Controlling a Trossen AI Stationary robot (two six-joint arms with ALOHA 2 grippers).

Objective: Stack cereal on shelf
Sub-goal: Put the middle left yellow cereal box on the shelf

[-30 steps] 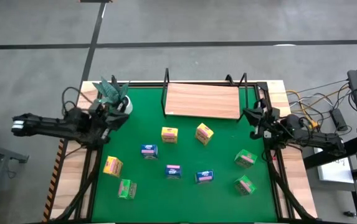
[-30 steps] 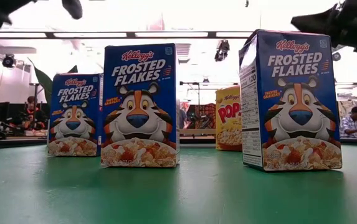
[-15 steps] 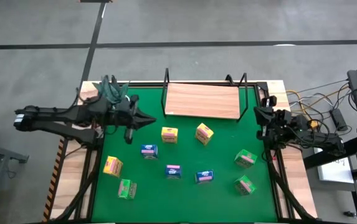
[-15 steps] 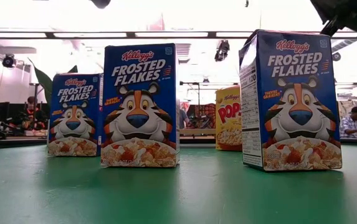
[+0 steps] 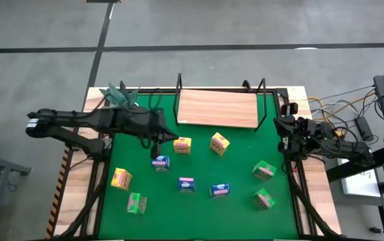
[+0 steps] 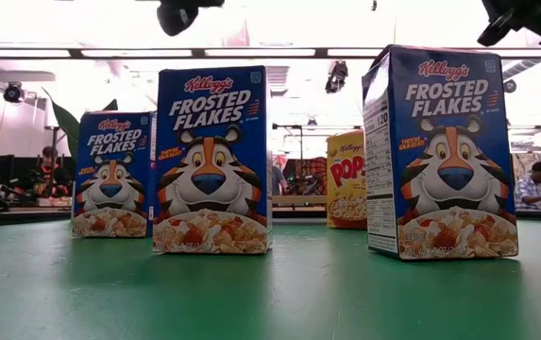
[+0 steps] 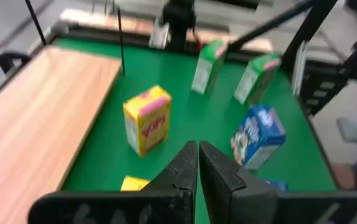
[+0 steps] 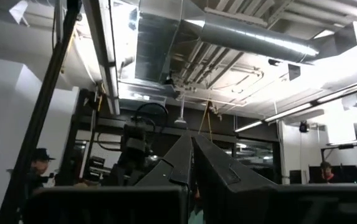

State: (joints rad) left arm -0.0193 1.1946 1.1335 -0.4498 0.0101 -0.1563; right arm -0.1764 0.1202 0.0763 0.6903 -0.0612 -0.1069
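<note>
Nine small cereal boxes stand on the green mat (image 5: pixel 198 214): yellow ones (image 5: pixel 182 144) (image 5: pixel 220 142) (image 5: pixel 121 178), blue ones (image 5: pixel 160 162) (image 5: pixel 186 183) (image 5: pixel 220 191), green ones (image 5: pixel 137 203) (image 5: pixel 264 171) (image 5: pixel 263 199). The shelf (image 5: pixel 217 107), a light wooden board in a black wire frame, stands at the mat's far edge. My left gripper (image 5: pixel 171 136) is shut and empty above the mat, just left of a yellow box (image 7: pixel 147 119). My right gripper (image 5: pixel 282 127) is shut and empty at the table's right edge, its fingers (image 8: pixel 192 146) pointing up at the ceiling.
A white pot with a teal plant (image 5: pixel 121 97) stands at the far left corner, behind my left arm. The shelf's black posts (image 5: pixel 179 84) (image 5: pixel 263 86) rise at its far corners. Cables (image 5: pixel 339 110) lie off the table's right side. People sit in the room beyond (image 6: pixel 534 184).
My left gripper has swung from beside the plant toward the table's right, out over the mat to the yellow box near the shelf. My right gripper has drawn back a little toward the table's right edge and risen. No box has moved.
</note>
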